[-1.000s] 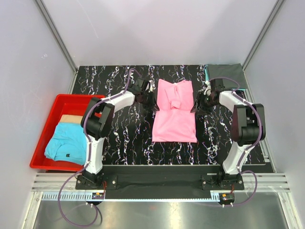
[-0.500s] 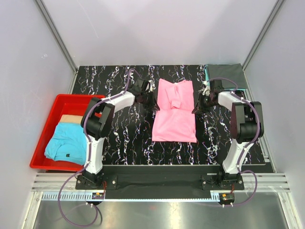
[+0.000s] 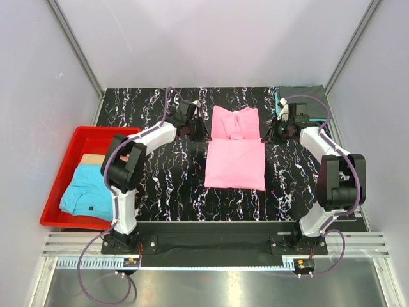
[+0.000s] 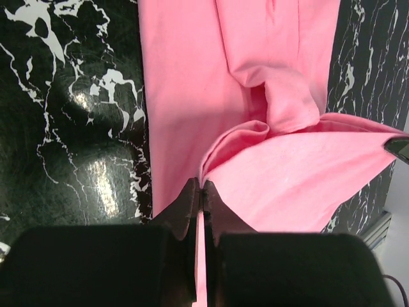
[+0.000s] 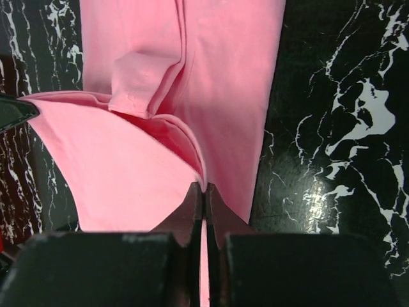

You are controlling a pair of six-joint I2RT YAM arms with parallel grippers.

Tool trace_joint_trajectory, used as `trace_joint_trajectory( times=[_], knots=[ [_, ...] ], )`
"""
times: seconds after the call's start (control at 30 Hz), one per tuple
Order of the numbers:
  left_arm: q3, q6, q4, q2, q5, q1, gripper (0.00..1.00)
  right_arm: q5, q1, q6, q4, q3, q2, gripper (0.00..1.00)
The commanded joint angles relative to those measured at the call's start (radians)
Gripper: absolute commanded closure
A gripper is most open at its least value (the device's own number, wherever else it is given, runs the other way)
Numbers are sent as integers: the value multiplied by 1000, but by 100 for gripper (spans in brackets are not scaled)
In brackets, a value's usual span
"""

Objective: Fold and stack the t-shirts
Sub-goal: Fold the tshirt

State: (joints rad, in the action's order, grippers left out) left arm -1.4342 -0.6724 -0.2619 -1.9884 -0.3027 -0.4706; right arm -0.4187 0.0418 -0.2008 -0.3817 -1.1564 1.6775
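Observation:
A bright pink t-shirt (image 3: 235, 163) lies in the middle of the black marbled table (image 3: 166, 185), its sleeves folded in. My left gripper (image 3: 203, 129) is shut on the shirt's left edge, and my right gripper (image 3: 264, 132) is shut on its right edge, level with it. In the left wrist view the jaws (image 4: 202, 187) pinch a raised pink fold (image 4: 287, 179). The right wrist view shows the same: the jaws (image 5: 204, 187) clamp the lifted edge of the pink cloth (image 5: 128, 166). A light blue t-shirt (image 3: 89, 192) with a small dark mark lies in the red bin (image 3: 64, 163).
A dark grey t-shirt (image 3: 307, 99) lies folded at the back right corner, with a teal edge (image 3: 277, 96) showing beside it. A tan cloth (image 3: 96, 160) sits under the blue shirt in the bin. White walls stand close on three sides.
My right gripper has shut on the pink shirt's right edge. Both grippers have moved a little toward the back, lifting the cloth, and the shirt's lower part now looks squarer.

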Motion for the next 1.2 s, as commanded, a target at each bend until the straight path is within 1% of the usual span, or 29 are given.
trace_joint_trajectory(
  times=[0.0,0.07,0.13,0.23,0.3,0.33,0.37,0.4,0.43,0.47,0.5,0.57,0.6,0.63,0.67,0.7,0.73,0.77,0.8,0.87,1.0,1.1,1.17],
  knots=[
    [-57,-10,46,-46,33,3,100,44,-2,24,72,0,1,100],
    [-80,-4,12,-84,46,3,100,47,-3,34,79,-12,28,100],
    [-104,5,1,-104,68,4,100,47,-2,38,96,-22,62,98],
    [-121,7,-16,-138,88,13,98,47,-2,46,99,-48,114,93],
    [-121,-1,-11,-147,83,23,93,41,-3,54,86,-74,139,91],
    [-123,-1,-7,-148,71,26,88,41,-2,49,63,-104,158,87],
    [-130,0,-7,-145,73,32,82,41,-3,46,46,-121,163,79],
    [-137,5,-7,-141,70,35,67,47,-2,35,9,-137,168,68],
    [-140,13,-8,-138,36,38,67,61,-3,25,-12,-159,162,53],
    [-140,17,-14,-118,24,44,71,81,-2,12,-40,-172,157,49],
    [-132,22,-22,-101,25,46,72,130,-2,-17,-112,-184,146,46],
    [-88,40,-42,-28,48,41,64,167,-3,-63,-192,-210,113,43],
    [-63,45,-46,2,57,35,61,161,-2,-75,-241,-192,96,43],
    [-40,51,-53,57,71,29,61,156,0,-89,-256,-174,55,43],
    [9,62,-65,81,77,11,61,135,3,-110,-266,-149,32,46],
    [39,65,-60,108,70,-3,61,112,6,-114,-270,-94,-11,47],
    [72,68,-54,156,68,-17,61,92,6,-117,-272,-66,-28,50],
    [136,65,-37,178,66,-45,61,65,10,-123,-272,-40,-44,53],
    [171,62,-18,200,51,-60,61,45,16,-123,-258,16,-77,60],
    [257,41,22,246,50,-100,61,-4,17,-138,-235,72,-105,63],
    [359,10,78,264,37,-154,62,-35,29,-179,-157,229,-171,64],
    [415,-9,98,249,68,-186,63,-49,32,-204,-119,299,-161,63],
    [442,-21,89,235,86,-204,63,-7,36,-218,-114,336,-147,62]
  ],
)
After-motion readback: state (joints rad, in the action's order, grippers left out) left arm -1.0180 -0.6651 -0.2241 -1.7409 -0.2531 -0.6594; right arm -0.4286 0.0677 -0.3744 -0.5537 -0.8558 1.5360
